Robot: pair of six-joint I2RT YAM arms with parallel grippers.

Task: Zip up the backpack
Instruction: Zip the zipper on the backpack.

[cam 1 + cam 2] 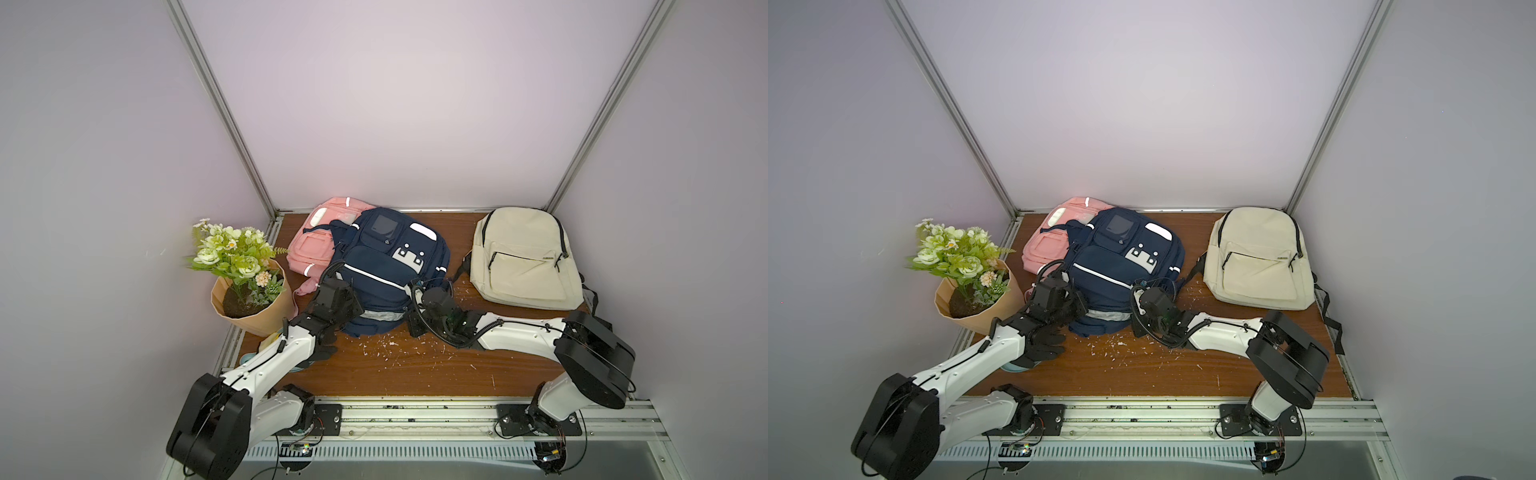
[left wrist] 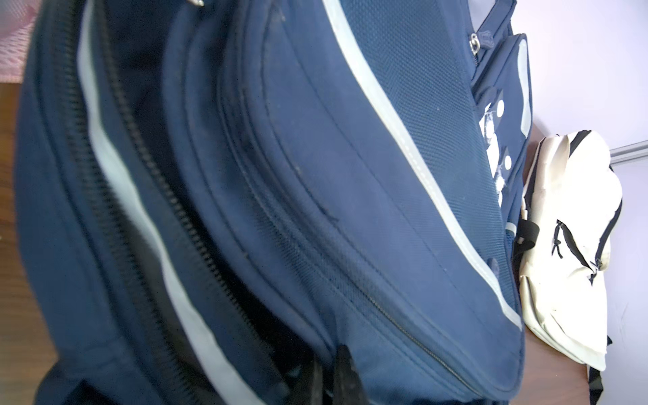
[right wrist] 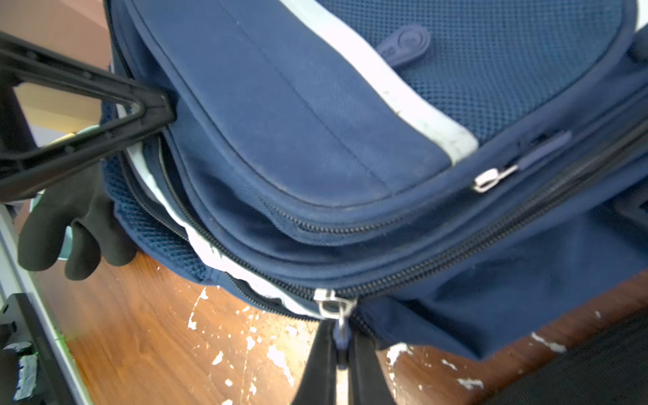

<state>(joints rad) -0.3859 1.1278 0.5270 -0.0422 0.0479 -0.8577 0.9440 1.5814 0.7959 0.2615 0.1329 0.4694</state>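
Note:
A navy backpack (image 1: 386,266) (image 1: 1121,266) lies flat in the middle of the wooden table. Its main zipper gapes on the side toward the left arm, showing bare teeth (image 2: 115,175) and pale lining. My left gripper (image 2: 329,366) (image 3: 164,108) is shut, pinching the backpack's fabric beside that opening. My right gripper (image 3: 342,338) is shut on the zipper pull (image 3: 342,331), which hangs from the silver slider (image 3: 329,301) at the backpack's near edge. Past the slider, on the side away from the left gripper, the teeth are closed. In both top views the wrists hide the fingertips.
A pink backpack (image 1: 316,245) lies partly under the navy one at the back left. A cream backpack (image 1: 523,257) lies at the back right. A potted flower plant (image 1: 245,286) stands at the left edge. A black glove (image 3: 70,238) lies under the left arm. White flecks dot the table (image 1: 415,365).

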